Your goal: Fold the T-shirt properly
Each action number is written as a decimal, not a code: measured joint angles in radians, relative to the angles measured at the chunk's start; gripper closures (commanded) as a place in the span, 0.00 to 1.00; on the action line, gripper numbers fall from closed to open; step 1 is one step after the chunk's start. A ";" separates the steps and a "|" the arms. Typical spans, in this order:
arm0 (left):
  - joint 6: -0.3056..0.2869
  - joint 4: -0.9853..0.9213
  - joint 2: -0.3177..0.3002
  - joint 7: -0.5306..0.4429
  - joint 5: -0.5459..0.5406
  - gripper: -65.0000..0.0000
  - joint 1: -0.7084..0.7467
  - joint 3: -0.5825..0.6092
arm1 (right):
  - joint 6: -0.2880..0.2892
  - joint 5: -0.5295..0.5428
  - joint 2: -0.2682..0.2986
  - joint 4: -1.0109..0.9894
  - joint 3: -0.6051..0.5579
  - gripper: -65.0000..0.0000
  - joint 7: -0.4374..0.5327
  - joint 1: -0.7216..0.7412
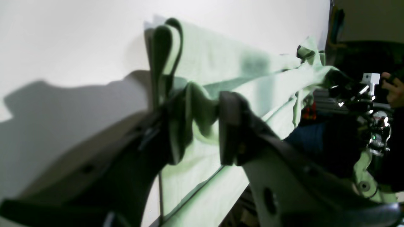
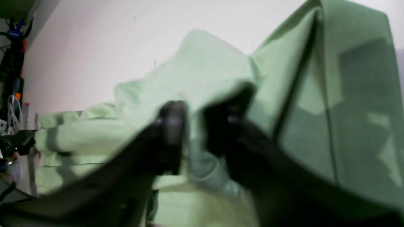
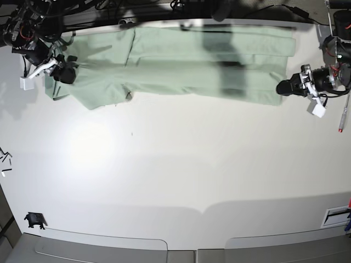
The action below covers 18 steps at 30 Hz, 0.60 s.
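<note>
The pale green T-shirt [image 3: 208,60] lies as a long folded band along the table's far edge. My left gripper [image 3: 286,87] is at its right end. In the left wrist view the left gripper [image 1: 202,132] has its jaws closed on a bunched fold of the T-shirt [image 1: 214,63]. My right gripper [image 3: 67,74] is at the shirt's left end by a sleeve. In the blurred right wrist view the right gripper [image 2: 195,132] has its jaws apart, with the T-shirt [image 2: 347,94] draped over and between the fingers.
The white table [image 3: 175,164] stretches toward the near side. A small black object [image 3: 34,220] lies at the near left corner. A thin pen-like stick [image 3: 341,118] lies at the right edge. A person's hand [image 1: 394,91] shows beyond the table.
</note>
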 measured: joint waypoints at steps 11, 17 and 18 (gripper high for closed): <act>0.000 0.023 -0.096 -0.051 0.003 0.72 -0.004 -0.506 | 0.000 0.092 0.006 0.173 0.183 0.65 0.021 0.019; 0.000 0.023 -0.170 -0.074 0.002 0.72 -0.003 -0.626 | 0.000 -0.017 0.000 0.182 0.130 0.64 0.091 0.048; 0.000 0.023 -0.176 -0.072 0.003 0.72 -0.003 -0.626 | 0.001 -0.069 0.000 0.182 0.103 0.61 0.129 0.050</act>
